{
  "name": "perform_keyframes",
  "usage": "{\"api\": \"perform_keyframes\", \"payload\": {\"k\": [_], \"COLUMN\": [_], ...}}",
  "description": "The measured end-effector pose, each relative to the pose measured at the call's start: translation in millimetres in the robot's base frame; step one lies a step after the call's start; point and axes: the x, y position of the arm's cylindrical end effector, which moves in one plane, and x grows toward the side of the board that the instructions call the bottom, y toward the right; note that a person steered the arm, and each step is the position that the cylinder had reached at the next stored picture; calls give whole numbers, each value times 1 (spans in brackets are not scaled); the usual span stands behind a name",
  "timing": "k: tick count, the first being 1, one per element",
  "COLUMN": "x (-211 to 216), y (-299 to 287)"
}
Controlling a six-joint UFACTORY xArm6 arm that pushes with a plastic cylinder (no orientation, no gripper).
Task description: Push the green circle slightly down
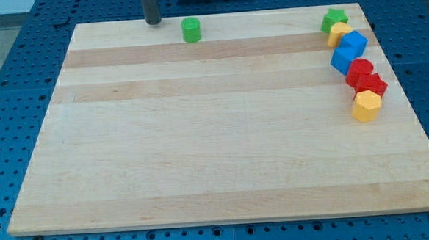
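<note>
Wooden board: green circle right of my tip.

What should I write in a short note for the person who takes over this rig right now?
Tip: my tip rests near the board's top edge, to the view's left of the green circle, apart from it.
Blocks: the green circle stands alone near the top edge; the other blocks cluster along the view's right edge.
Done: no push visible yet.
Left: bring the tip above the green circle, then push it slightly down.
</note>
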Motion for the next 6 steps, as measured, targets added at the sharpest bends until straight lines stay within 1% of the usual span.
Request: {"api": "perform_keyframes", "payload": {"k": [2,3,4,6], "x": [41,69,102,184], "y": [73,113,154,211]}}
